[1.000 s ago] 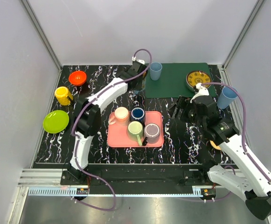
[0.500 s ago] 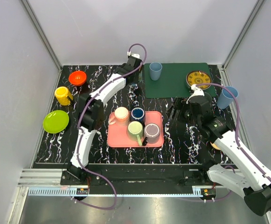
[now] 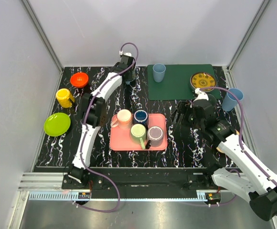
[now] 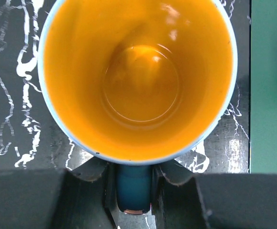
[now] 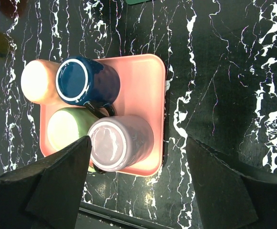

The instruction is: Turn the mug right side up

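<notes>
The left gripper [image 3: 127,71] was closed narrowly on the blue handle [image 4: 134,191] of the mug [image 4: 138,81], one finger on either side of it. That arm reached out to the far edge of the desk [image 3: 186,143], just left of the green mat [image 3: 176,90]. From the wrist camera the mug's mouth faced straight up at the lens, showing a glossy orange inside and a pale rim, with black white-veined desk around it and a strip of mat along the right. I could not tell whether its base was touching the desk or held just above it.

The right gripper [image 5: 137,143] stood wide apart and held nothing. It hung above the desk just right of the pink tray [image 5: 143,81]. On the tray four mugs sat packed together: a peach one [image 5: 38,81] and a navy one [image 5: 81,81] at the far side, and a green one [image 5: 66,129] and a lilac one [image 5: 119,140] nearer.

A blue cup [image 3: 159,72] stood on the mat, with a patterned plate [image 3: 202,81] at the mat's right end and another blue cup [image 3: 232,99] off its right edge. Along the left side of the desk were an orange bowl [image 3: 79,79], a yellow mug [image 3: 64,98] and a green plate [image 3: 57,124].
</notes>
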### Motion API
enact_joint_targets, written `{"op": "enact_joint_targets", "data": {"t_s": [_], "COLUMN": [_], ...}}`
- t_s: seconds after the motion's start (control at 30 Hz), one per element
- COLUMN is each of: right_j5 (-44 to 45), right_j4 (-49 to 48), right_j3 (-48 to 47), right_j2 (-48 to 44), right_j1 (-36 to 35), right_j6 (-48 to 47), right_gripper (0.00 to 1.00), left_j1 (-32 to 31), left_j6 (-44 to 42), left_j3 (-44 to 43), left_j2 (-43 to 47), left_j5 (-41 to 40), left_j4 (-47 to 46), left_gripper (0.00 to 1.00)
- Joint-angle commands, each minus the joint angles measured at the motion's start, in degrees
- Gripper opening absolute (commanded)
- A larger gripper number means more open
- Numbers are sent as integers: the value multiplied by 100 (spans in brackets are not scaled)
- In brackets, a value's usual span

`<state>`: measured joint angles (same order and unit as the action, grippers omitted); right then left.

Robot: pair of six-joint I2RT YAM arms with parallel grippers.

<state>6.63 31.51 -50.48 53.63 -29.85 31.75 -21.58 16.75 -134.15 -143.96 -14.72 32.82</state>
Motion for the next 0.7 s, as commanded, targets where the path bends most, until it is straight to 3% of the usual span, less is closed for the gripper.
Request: {"op": "enact_joint_targets", "data": {"t_s": [0.0,0.2,0.27,0.43,0.53,0.67], "right_j5": [216,224,207,207,216,172], "right_j4": [-162,-259,-277,-277,-250,-233], "right_j3": [-50,20,29,47,64,117], "right_j2": [51,236,271,236,192,175], "right_j1": [-21,-21,-21,-21,-21,-21], "right_j6": [-46,-37,-46,-46,-46,-2], "right_gripper": [86,85,86,86,87,87], "left_j1": [-135,-276,-320,-320,-303,-294], "left_j6": [12,-58,-111,-76,-84,-120], "left_j3": [-428,-314,-253,362,757,1223], "left_j2": [0,8,69,429,825,1780], "left_j5": [364,435,391,128,-144,-531], "left_j4": [-803,-900,-909,-1023,-1119,-1260], "left_gripper": [0,0,7,49,59,88]}}
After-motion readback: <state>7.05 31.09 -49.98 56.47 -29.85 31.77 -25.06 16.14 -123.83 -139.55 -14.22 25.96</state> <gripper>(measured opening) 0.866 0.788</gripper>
